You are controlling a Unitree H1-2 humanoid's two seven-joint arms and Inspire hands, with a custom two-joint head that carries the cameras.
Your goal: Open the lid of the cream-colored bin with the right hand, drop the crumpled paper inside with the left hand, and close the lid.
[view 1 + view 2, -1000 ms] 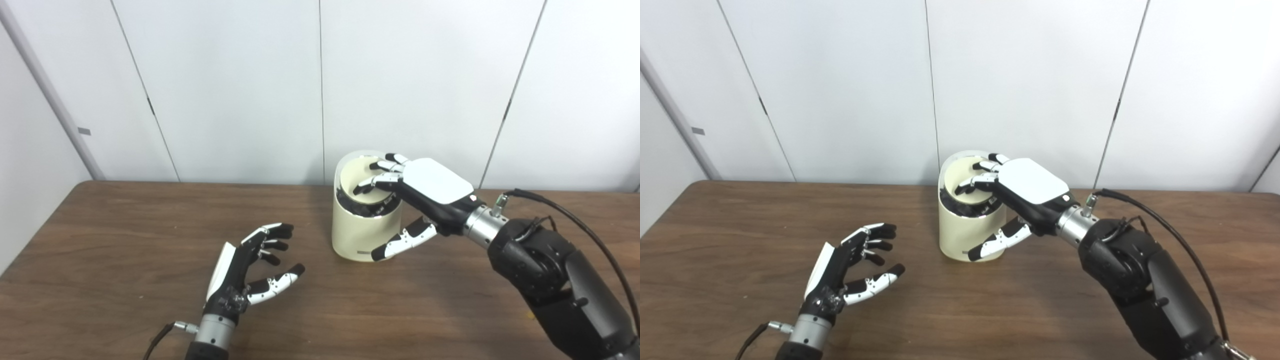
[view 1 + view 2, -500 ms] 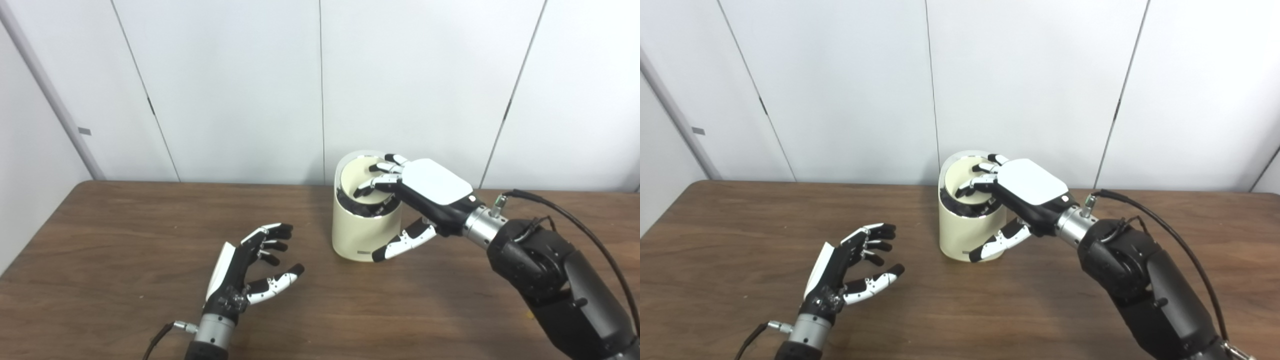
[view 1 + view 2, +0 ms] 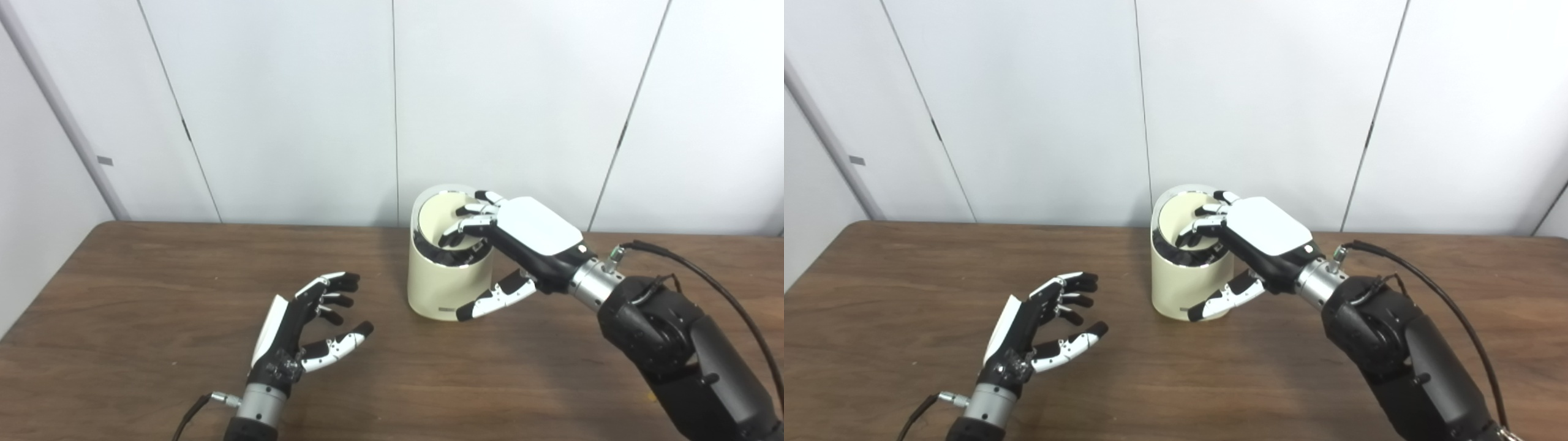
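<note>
Cream plastic: in the left eye view you're looking at the bin [image 3: 442,278] standing upright on the wooden table [image 3: 153,294], long axis vertical, mouth facing up. The lid [image 3: 446,220] is tilting into the opening. Your right hand [image 3: 520,236] is curling its fingers [image 3: 465,223] over the rim and pressing on the lid w/o gripping it; the thumb is hanging down the bin's front. Risk: the bin is probably light, so pushing sideways could tip or slide it.

In the right eye view your left hand [image 3: 1041,331] is hovering well apart from the bin, fingers spread & slack, holding nothing. No crumpled paper is showing on the table; whether it's inside the bin, can't tell. If the fingertips are catching under the rim, lifting away could drag the bin along.
</note>
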